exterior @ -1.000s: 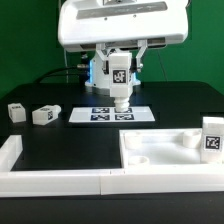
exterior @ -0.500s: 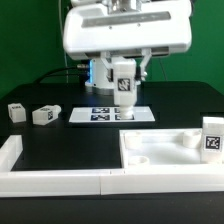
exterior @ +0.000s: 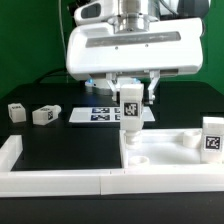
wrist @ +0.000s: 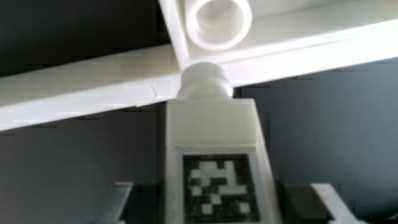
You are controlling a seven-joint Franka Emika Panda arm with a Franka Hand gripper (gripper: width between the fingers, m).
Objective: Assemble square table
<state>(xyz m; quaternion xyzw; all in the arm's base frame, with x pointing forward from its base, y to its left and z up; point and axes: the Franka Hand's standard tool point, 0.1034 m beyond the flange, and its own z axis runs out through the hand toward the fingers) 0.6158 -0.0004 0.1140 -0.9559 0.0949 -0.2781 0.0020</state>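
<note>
The white square table top (exterior: 170, 152) lies at the front on the exterior view's right, rim up. My gripper (exterior: 130, 96) is shut on a white tagged leg (exterior: 130, 112) and holds it upright, its lower end above the top's near left corner. In the wrist view the leg (wrist: 210, 125) points at a round corner socket (wrist: 219, 22) beyond the top's rim (wrist: 89, 88), and my gripper (wrist: 221, 205) flanks the leg's tag. Two loose legs (exterior: 15, 112) (exterior: 43, 115) lie at the left. Another leg (exterior: 211, 136) stands at the right.
The marker board (exterior: 100, 116) lies behind the held leg. White border rails run along the front (exterior: 60, 182) and the left (exterior: 10, 152). The arm's large white body (exterior: 135, 45) hangs over the middle of the table.
The arm has come forward and to the exterior view's right with the leg, from above the marker board to the table top's corner.
</note>
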